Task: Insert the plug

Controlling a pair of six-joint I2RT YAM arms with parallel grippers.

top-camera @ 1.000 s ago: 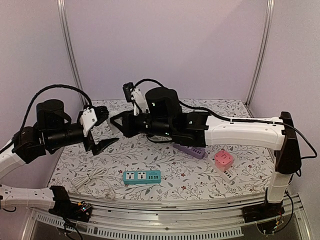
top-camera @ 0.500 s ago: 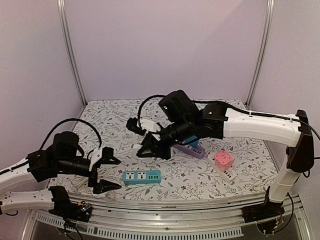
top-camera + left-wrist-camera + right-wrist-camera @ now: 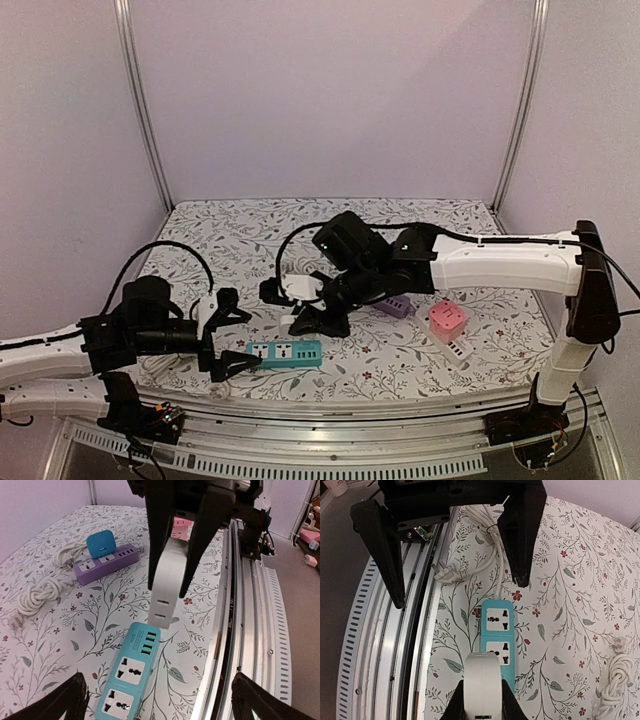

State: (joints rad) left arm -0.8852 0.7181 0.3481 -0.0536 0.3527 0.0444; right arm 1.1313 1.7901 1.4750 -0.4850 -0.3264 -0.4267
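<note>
We are seeing the right gripper [image 3: 482, 702] clenched on a white plug [image 3: 167, 587], holding it tilted just above the small-port end of the teal power strip [image 3: 131, 672], which is lying flat on the floral worktop [image 3: 230, 230]. The left gripper [image 3: 240, 330] is hanging released, jaws spread wide toward the strip's other end (a purple strip [image 3: 107, 562] is lying farther back). Any lettering on the sockets is showing too small for us to read.
</note>
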